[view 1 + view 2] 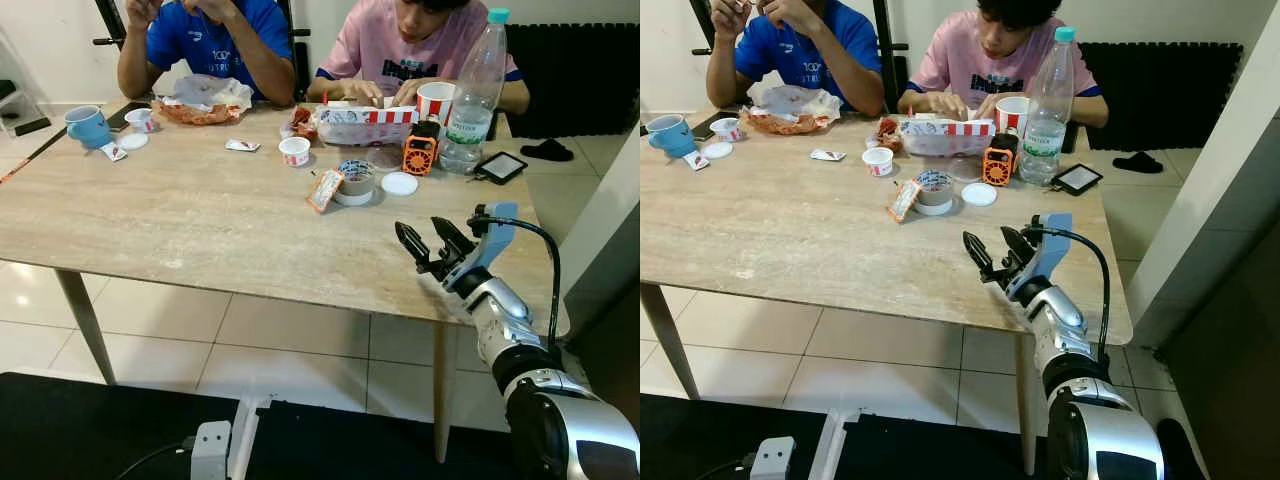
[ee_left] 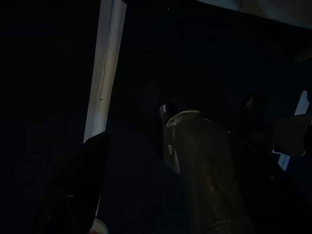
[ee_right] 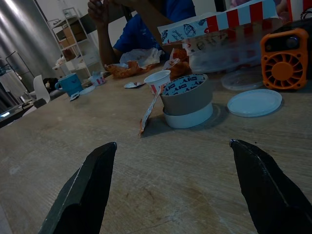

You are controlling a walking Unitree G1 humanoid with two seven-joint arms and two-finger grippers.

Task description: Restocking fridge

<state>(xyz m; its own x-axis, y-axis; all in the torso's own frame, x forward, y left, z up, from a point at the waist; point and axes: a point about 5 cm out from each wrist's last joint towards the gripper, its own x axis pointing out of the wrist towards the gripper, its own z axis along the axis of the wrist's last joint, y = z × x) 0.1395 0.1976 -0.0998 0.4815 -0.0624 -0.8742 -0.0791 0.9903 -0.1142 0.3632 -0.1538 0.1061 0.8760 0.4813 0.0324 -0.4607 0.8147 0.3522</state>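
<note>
A tall clear water bottle (image 1: 473, 95) with a teal cap stands at the far right of the wooden table (image 1: 200, 220), beside a red-striped paper cup (image 1: 435, 100). My right gripper (image 1: 420, 232) is open and hovers low over the table's near right part, with nothing between its fingers. It points toward a roll of tape standing on a white lid, well short of it. A sauce packet (image 1: 324, 190) leans against the roll of tape. My left gripper (image 2: 83, 185) hangs idle in the dark.
Two people sit at the far side, eating. An orange mini fan (image 1: 419, 155), a loose white lid (image 1: 400, 184), a striped food box (image 1: 365, 125), a small white cup (image 1: 294, 151), a blue mug (image 1: 88, 126) and a dark phone (image 1: 500, 167) lie on the table. A white wall edge stands at the right.
</note>
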